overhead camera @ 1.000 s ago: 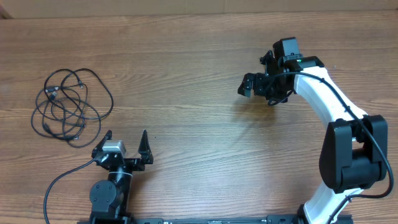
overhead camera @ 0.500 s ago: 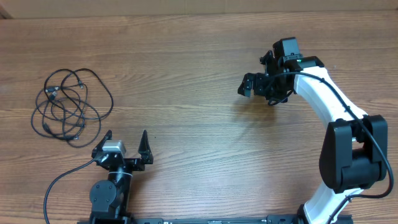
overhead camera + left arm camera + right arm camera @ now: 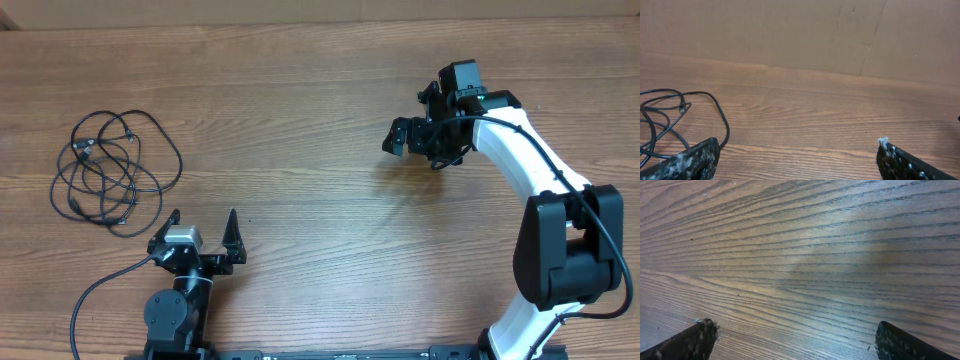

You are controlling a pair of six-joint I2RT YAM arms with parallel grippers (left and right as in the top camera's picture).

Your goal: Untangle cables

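The cables (image 3: pixel 108 170) lie as one loose tangle of thin black loops on the wooden table at the far left. In the left wrist view the cables (image 3: pixel 670 120) show at the left edge, ahead of the left finger. My left gripper (image 3: pixel 202 222) sits near the front edge, just right of and below the tangle, open and apart from it; in its own view the left gripper (image 3: pixel 797 157) has only bare wood between its fingers. My right gripper (image 3: pixel 415 140) hovers over the table's right half, far from the cables, open. The right wrist view of that gripper (image 3: pixel 796 337) shows only wood grain.
A thicker black cord (image 3: pixel 95 290) runs from the left gripper's camera towards the front edge. The white right arm (image 3: pixel 520 160) reaches in from the right front. A brown cardboard wall (image 3: pixel 790 30) stands along the table's far edge.
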